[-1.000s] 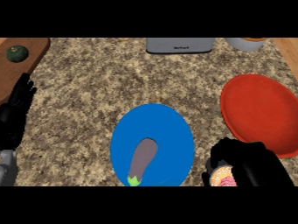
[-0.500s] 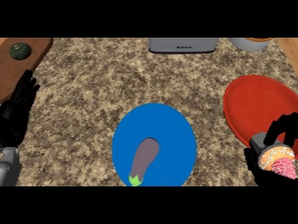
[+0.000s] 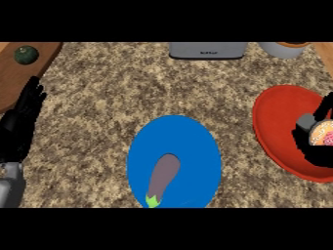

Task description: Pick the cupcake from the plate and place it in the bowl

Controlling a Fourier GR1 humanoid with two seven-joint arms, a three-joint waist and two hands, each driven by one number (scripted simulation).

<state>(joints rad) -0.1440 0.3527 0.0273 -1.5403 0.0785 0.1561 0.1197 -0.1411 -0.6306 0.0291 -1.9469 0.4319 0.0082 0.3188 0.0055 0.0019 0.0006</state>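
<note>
While the right hand (image 3: 326, 146) curls its fingers round the cupcake (image 3: 324, 135) above the red bowl (image 3: 276, 128) — near its right rim — an early release could tip it out; the left hand (image 3: 19, 124) rests open at the left edge.

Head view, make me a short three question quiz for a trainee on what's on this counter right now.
1. True or false: the right hand holds the cupcake over the red bowl.
2. What lies on the blue plate? A) spoon B) eggplant C) cupcake
3. Fill in: the left hand rests open at the view's ____ edge.

Key: 1 true; 2 B; 3 left.
</note>
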